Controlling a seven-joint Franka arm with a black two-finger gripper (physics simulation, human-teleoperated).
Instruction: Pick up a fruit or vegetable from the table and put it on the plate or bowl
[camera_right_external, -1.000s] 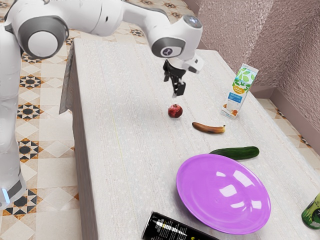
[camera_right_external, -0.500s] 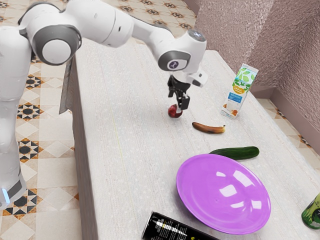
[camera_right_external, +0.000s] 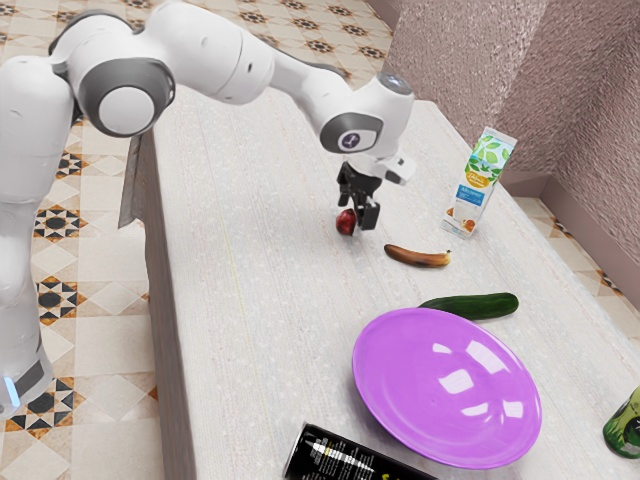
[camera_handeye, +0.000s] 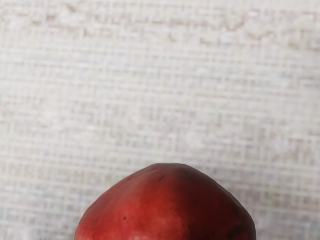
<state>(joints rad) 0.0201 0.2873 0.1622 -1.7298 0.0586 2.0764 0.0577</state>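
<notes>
A dark red pomegranate (camera_right_external: 344, 223) rests on the pale table (camera_right_external: 250, 260), left of a brown banana (camera_right_external: 417, 257). My black gripper (camera_right_external: 355, 218) has come down around the fruit, its fingers straddling it and still open. In the wrist view the pomegranate (camera_handeye: 165, 205) bulks large just under my hand, with the table's woven surface (camera_handeye: 150, 75) beyond it. A glossy purple plate (camera_right_external: 445, 385) lies toward the near right, well apart from the gripper. A green cucumber (camera_right_external: 470, 305) lies just beyond the plate's far rim.
A milk carton (camera_right_external: 480, 182) stands upright at the exterior view's right, past the banana. A black can (camera_right_external: 345, 458) lies on its side at the table's near edge. A green bottle (camera_right_external: 625, 425) sits at the far right border. The table's left edge drops to a tiled floor.
My hand has dropped from above the pomegranate down onto it, so the fingers now flank the fruit. The fruit and the other objects have stayed put.
</notes>
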